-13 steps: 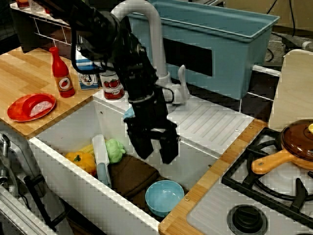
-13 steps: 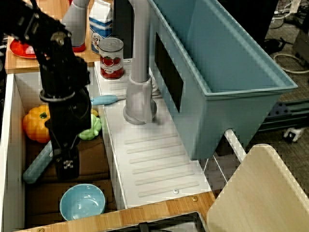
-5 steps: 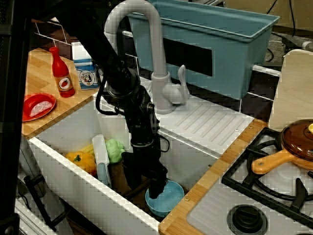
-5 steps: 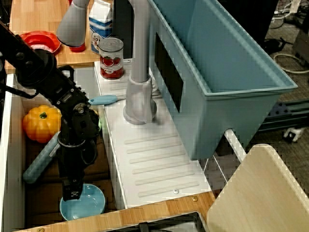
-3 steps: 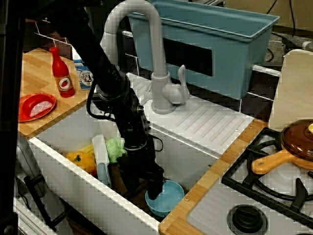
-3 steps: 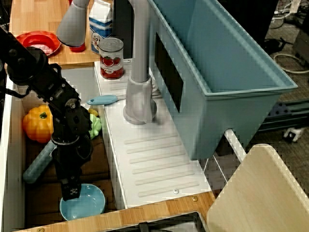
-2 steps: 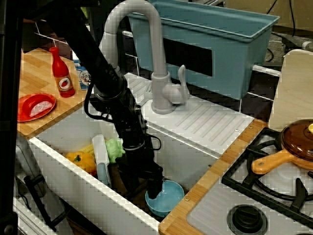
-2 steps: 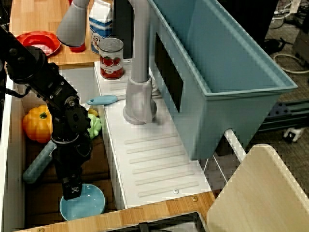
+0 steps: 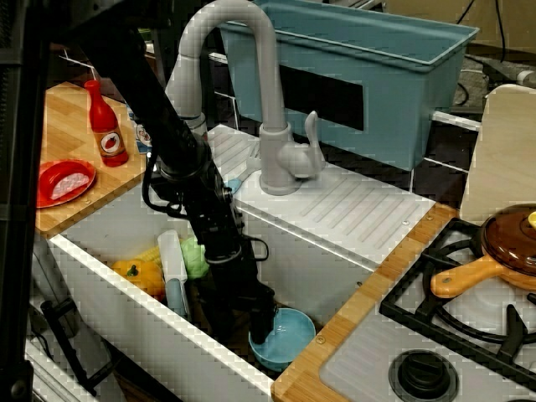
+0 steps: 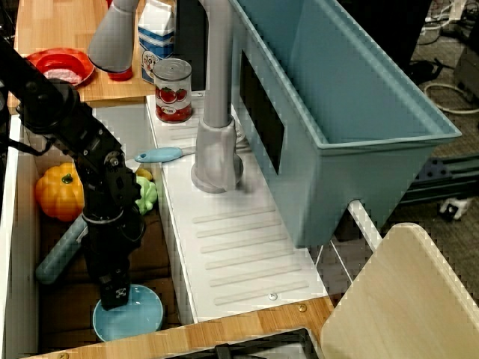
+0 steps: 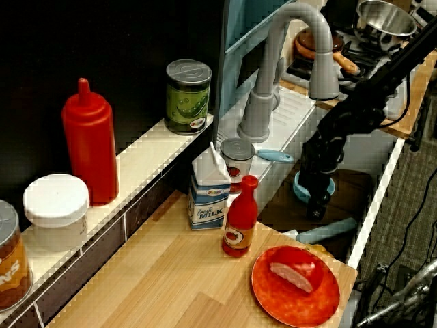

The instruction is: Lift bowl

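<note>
One tool (image 10: 114, 293) is at the bowl (image 10: 138, 317) (left rim).

Toy kitchen: sink (image 9: 100, 226), faucet (image 9: 251, 75), stove (image 9: 469, 327).

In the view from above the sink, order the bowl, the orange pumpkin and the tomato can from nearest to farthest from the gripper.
1. bowl, directly under the gripper, at the sink's near end.
2. orange pumpkin, farther up the sink, on the left.
3. tomato can, up on the counter beside the faucet.
</note>
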`<move>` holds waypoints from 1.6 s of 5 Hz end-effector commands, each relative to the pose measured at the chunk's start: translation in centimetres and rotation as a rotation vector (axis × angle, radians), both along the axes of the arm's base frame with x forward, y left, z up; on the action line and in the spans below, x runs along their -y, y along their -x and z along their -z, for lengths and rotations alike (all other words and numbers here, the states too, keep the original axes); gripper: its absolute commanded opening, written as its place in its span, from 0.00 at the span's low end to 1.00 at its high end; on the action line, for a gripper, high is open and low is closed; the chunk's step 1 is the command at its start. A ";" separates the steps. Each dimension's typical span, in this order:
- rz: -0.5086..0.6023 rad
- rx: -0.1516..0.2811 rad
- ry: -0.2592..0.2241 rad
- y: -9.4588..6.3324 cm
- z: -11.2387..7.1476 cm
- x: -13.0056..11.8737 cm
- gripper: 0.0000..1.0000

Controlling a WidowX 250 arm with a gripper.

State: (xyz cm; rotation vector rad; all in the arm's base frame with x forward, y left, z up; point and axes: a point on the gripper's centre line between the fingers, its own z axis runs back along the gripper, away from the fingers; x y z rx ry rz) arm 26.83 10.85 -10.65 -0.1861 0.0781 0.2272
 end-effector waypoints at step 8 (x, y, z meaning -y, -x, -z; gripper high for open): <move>0.022 0.021 0.095 -0.1 -2.8 0.6 0.00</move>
